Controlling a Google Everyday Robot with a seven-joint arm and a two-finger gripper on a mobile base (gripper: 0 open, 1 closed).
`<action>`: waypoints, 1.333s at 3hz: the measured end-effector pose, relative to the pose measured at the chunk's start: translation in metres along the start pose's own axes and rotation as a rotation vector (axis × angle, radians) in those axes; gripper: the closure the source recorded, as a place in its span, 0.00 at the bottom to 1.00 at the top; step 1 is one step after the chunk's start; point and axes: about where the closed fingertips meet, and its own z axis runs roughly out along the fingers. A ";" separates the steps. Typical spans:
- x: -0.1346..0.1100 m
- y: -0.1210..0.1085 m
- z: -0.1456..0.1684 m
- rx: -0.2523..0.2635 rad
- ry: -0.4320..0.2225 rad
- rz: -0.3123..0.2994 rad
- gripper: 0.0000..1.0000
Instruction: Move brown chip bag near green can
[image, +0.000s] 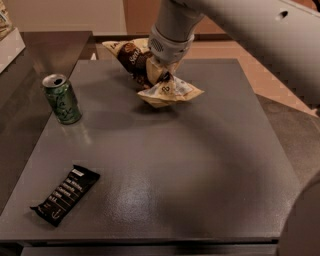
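Note:
The brown chip bag (150, 70) is a crinkly cream-yellow bag with a dark brown centre. It hangs tilted over the far middle of the grey table (200, 165), its lower end near the surface. My gripper (161, 75) comes down from the upper right and is shut on the brown chip bag at its middle. The green can (61, 98) stands upright at the left of the table, well apart from the bag.
A small flat black bar with white lettering (65, 194) lies near the front left corner. A dark counter (30, 55) runs behind the table at the left. My arm (240, 30) fills the upper right.

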 end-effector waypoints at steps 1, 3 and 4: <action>-0.041 0.012 0.009 -0.016 -0.003 -0.013 1.00; -0.105 0.067 0.017 -0.040 -0.019 -0.073 1.00; -0.117 0.093 0.025 -0.049 -0.013 -0.084 1.00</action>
